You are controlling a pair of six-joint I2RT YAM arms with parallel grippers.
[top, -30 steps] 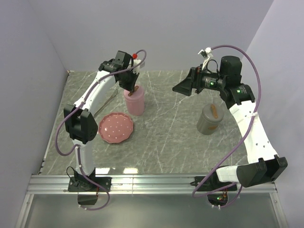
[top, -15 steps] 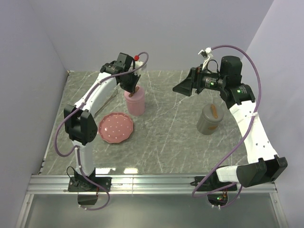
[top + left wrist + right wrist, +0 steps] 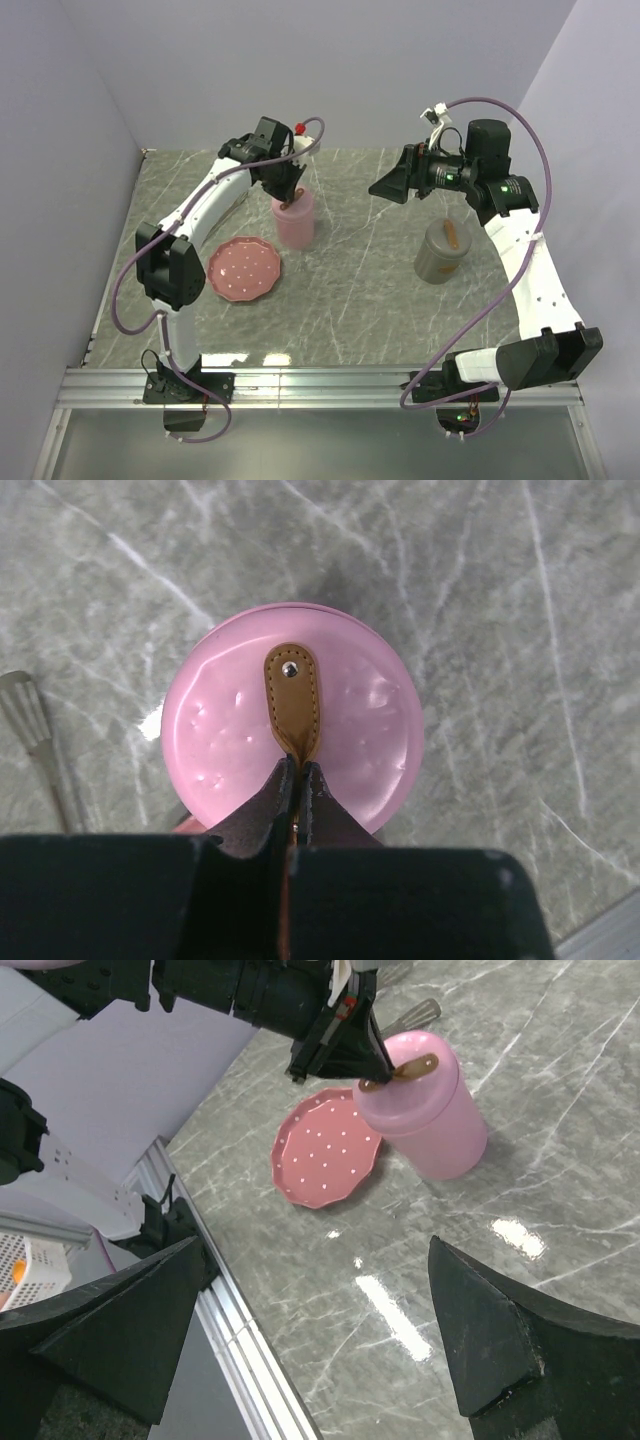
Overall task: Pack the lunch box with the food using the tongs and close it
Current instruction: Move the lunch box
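Observation:
The lunch box (image 3: 297, 227) is a pink cylinder with its pink lid (image 3: 360, 730) on, standing at the back of the table. A brown strap (image 3: 292, 695) runs across the lid. My left gripper (image 3: 297, 767) is shut on that strap from above, also seen from the right wrist (image 3: 362, 1064). The tongs (image 3: 35, 740) lie on the table just left of the box, their silvery end showing (image 3: 412, 1010). My right gripper (image 3: 315, 1250) hangs open in the air, well right of the box (image 3: 388, 184), with nothing between its fingers. The food is out of view.
A pink dotted plate (image 3: 243, 269) with nothing on it lies in front of the box, left of centre (image 3: 328, 1148). A grey lidded container (image 3: 440, 252) with a brown strap stands under the right arm. The metal rail (image 3: 240, 1330) marks the near table edge.
My left gripper has moved a little to the right, still shut on the strap, and the pink box has shifted right with it. The right gripper has barely moved.

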